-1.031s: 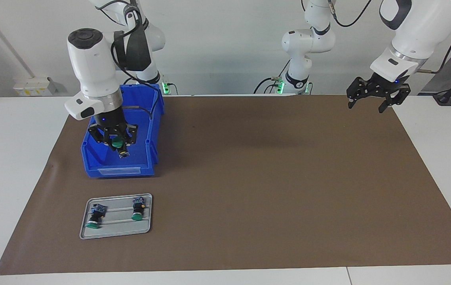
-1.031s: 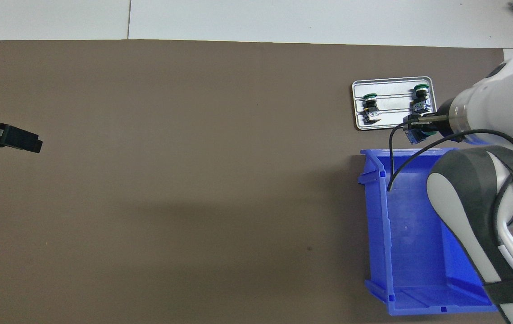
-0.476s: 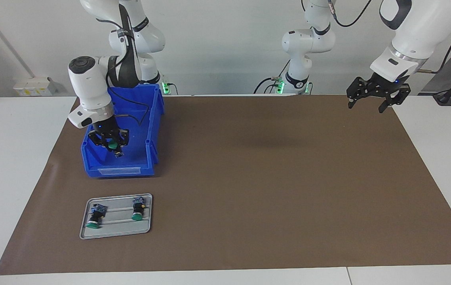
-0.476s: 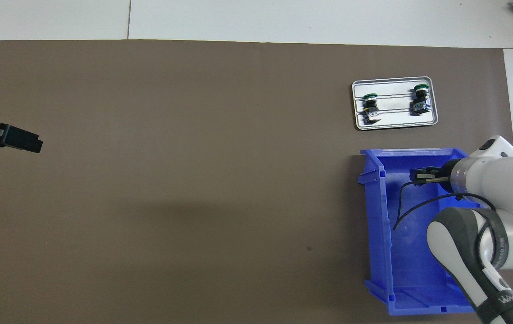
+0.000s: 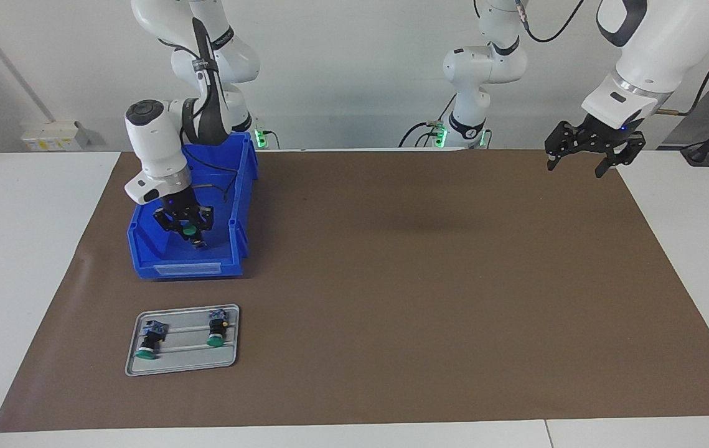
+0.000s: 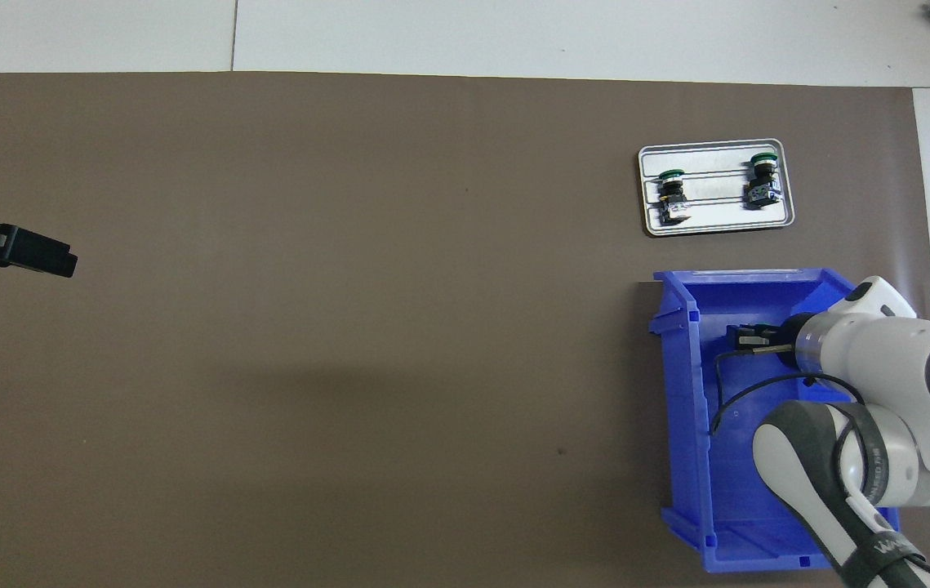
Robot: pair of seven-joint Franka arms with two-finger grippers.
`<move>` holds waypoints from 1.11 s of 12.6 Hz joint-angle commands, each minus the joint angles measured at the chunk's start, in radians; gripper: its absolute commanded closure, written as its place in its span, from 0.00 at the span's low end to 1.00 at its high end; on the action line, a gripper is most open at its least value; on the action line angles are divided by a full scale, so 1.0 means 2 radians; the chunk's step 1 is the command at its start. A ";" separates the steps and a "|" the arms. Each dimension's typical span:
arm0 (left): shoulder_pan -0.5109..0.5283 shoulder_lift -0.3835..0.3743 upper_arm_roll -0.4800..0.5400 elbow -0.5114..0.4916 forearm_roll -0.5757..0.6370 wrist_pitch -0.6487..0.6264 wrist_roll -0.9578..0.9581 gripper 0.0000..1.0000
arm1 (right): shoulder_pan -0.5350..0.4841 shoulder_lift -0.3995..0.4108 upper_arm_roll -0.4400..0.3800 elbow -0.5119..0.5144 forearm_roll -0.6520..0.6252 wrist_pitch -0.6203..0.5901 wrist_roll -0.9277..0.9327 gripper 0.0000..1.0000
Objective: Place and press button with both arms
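My right gripper (image 5: 192, 236) is shut on a button (image 5: 190, 231) with a green cap, held low inside the blue bin (image 5: 161, 269). In the overhead view the right gripper (image 6: 746, 337) shows inside the bin (image 6: 681, 408) and hides the held button. Two more buttons (image 5: 150, 341) (image 5: 216, 328) lie on the grey tray (image 5: 183, 368), which sits farther from the robots than the bin. My left gripper (image 5: 580, 163) hangs open and holds nothing, over the mat's edge at the left arm's end; the left arm waits.
A brown mat (image 5: 429, 298) covers most of the white table. The tray (image 6: 718, 230) with its two buttons (image 6: 671, 196) (image 6: 761, 180) lies just past the bin's front wall. The left gripper (image 6: 40, 257) pokes in at the mat's side.
My right gripper, still shut on the button, came down and back toward the robots, from above the bin's front wall to low inside the bin. The left arm has not moved.
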 commanded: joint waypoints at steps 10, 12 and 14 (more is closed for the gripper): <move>0.002 -0.015 -0.003 -0.016 0.009 0.000 -0.005 0.00 | -0.007 -0.017 0.005 0.176 0.015 -0.206 0.011 0.01; 0.002 -0.015 -0.003 -0.016 0.009 0.000 -0.005 0.00 | -0.004 -0.012 0.005 0.246 0.014 -0.273 0.034 0.01; 0.002 -0.015 -0.003 -0.016 0.009 -0.001 -0.005 0.00 | -0.005 -0.003 0.005 0.311 0.011 -0.345 0.038 0.00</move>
